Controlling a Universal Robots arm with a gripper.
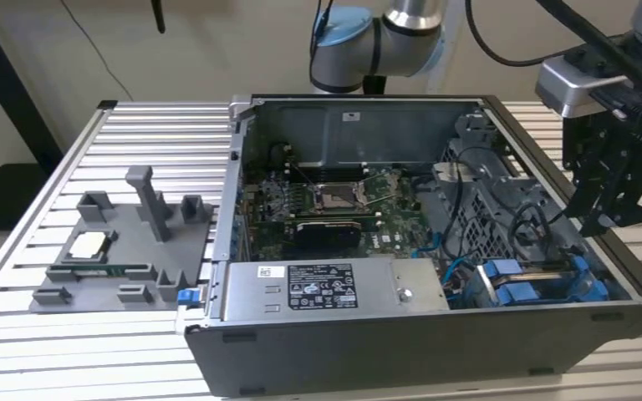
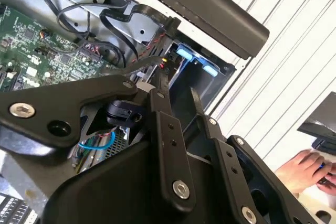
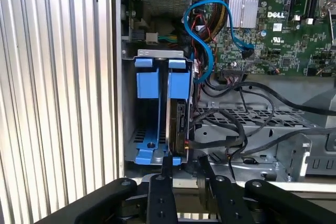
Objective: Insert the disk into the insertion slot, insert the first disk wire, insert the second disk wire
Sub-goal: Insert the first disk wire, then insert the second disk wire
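Two blue carriers (image 1: pixel 535 282) stand side by side in a corner of the open computer case (image 1: pixel 410 359) in the exterior view, towards the exterior view's right, near the grey power supply (image 1: pixel 333 288). The tool (image 1: pixel 602 219) hangs above them, over the wall of the case, and touches nothing. The case sits on a slatted desk (image 1: pixel 31 351).

In the first wrist view the disk (image 3: pixel 178 124) stands on its edge inside the insertion slot (image 3: pixel 128 129), clipped in the carrier that is closer to the motherboard (image 3: pixel 283 30). The tool (image 3: pixel 184 163) points towards the end of the disk. Its two fingers are apart by a narrow gap and hold nothing. Black wires (image 3: pixel 226 124) lie just beside the slot.

In the second wrist view the fingers (image 2: pixel 160 108) are apart in the same way, their tips near a black plug (image 2: pixel 165 61) with red and yellow strands. They do not touch it. A person's hand (image 2: pixel 302 169) lies beyond the desk.
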